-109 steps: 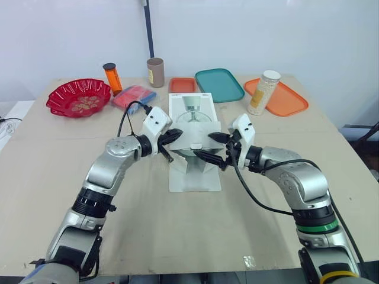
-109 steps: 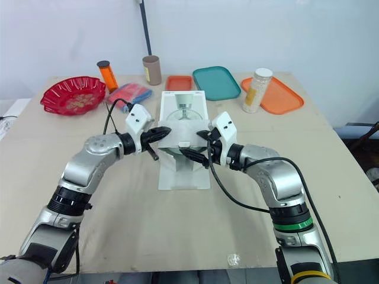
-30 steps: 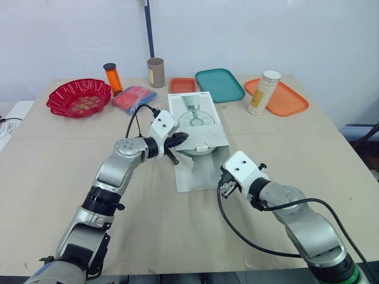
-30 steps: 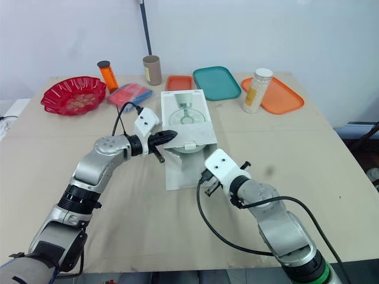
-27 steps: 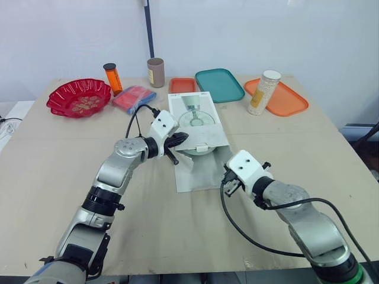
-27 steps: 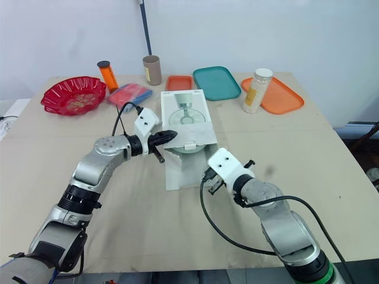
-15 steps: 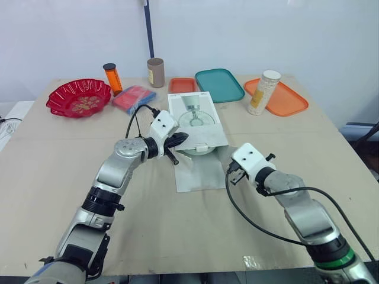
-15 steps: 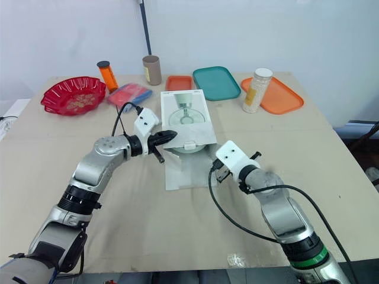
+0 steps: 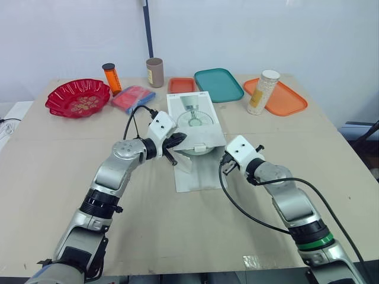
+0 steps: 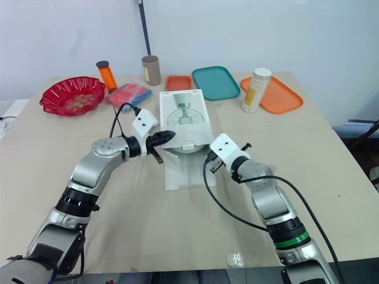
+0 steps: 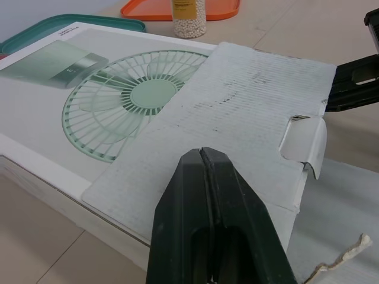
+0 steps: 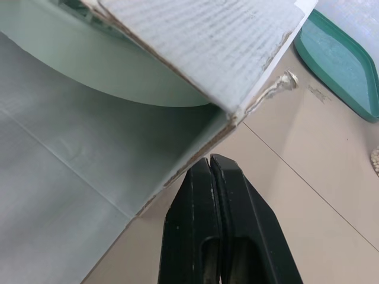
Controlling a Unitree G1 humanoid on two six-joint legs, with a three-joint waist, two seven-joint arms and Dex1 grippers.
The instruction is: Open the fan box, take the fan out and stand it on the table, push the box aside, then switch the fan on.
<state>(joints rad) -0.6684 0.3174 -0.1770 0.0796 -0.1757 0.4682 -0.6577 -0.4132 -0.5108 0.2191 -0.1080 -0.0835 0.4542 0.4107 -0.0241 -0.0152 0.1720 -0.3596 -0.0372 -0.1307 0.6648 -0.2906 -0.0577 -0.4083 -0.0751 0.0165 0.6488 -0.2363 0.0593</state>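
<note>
Right hand (image 12: pixel 210 161), closed, beside fan box (image 10: pixel 182 118); flap (image 11: pixel 249 112) apparently overhangs the opening.

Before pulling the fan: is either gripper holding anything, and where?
Nothing is held. The left gripper is shut at the fan box flap; the right gripper shut beside its edge.

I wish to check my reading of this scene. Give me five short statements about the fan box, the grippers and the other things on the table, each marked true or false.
1. The fan box lies flat on the table with its near flap open. True.
2. The fan stands on the table beside the box. False: it is inside the box.
3. The left gripper and the right gripper are both shut. True.
4. The red bowl is at the table's right side. False: it is at the far left.
5. The jar of white beads lies on its side. False: it stands upright, at the orange tray.
</note>
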